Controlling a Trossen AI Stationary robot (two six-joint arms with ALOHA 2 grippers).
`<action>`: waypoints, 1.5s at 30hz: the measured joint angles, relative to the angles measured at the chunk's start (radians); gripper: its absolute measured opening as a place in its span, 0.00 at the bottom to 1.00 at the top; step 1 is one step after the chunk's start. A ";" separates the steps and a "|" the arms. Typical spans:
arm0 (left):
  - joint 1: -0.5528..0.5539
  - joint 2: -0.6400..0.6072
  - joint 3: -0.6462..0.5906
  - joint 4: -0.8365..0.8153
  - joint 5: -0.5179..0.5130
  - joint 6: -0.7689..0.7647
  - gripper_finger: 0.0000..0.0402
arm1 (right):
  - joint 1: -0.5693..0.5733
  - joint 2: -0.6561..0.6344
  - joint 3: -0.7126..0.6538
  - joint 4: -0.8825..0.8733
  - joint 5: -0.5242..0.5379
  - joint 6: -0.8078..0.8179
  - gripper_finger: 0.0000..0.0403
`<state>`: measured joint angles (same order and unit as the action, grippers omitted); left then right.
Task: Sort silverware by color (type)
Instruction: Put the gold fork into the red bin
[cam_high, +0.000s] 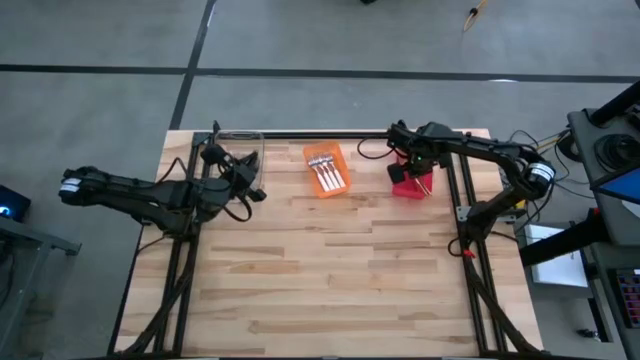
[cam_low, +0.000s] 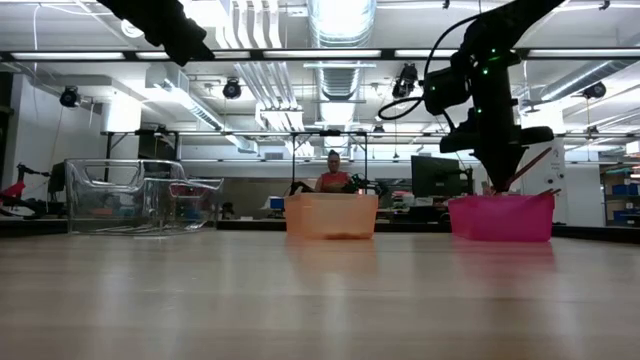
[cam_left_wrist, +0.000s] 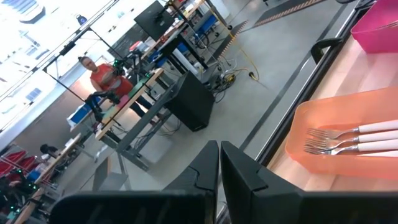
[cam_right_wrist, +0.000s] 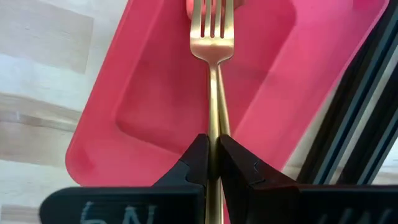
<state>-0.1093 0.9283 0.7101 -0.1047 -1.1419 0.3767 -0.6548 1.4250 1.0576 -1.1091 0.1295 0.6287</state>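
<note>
Three bins sit along the far edge of my table (cam_high: 330, 280): a clear bin (cam_low: 130, 195) near the far left corner, an orange bin (cam_high: 326, 170) at the middle of that edge, and a red bin (cam_high: 410, 185) toward the far right corner. My right gripper (cam_right_wrist: 213, 149) hangs directly over the red bin, its fingers pinched tight on the handle of a gold fork (cam_right_wrist: 212, 37), whose tines point down toward the bin's floor. From table height I see that same gripper (cam_low: 500, 165) just above the red bin's rim, with slim handles leaning out of the bin beside it. In the orange bin I count at least three white-handled silver forks (cam_left_wrist: 348, 140) lying side by side, tines all pointing the same way. My left gripper (cam_left_wrist: 219, 163) waits near the far left corner beside the clear bin, raised off the table, its fingers pressed together on nothing. Across the room beyond the table a person in a red top (cam_low: 333, 175) stands at a workbench
</note>
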 joint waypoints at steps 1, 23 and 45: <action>0.000 0.000 0.000 0.000 0.000 0.000 0.00 | -0.002 0.000 0.000 0.003 0.000 -0.007 0.03; 0.000 0.000 0.000 0.000 0.000 -0.023 0.00 | -0.007 0.000 -0.009 0.054 -0.003 -0.092 0.03; 0.000 0.000 0.000 0.002 0.000 -0.023 0.00 | -0.020 0.000 -0.050 0.123 0.055 -0.108 0.03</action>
<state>-0.1093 0.9287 0.7101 -0.1031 -1.1416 0.3534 -0.6750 1.4250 1.0077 -0.9859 0.1844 0.5203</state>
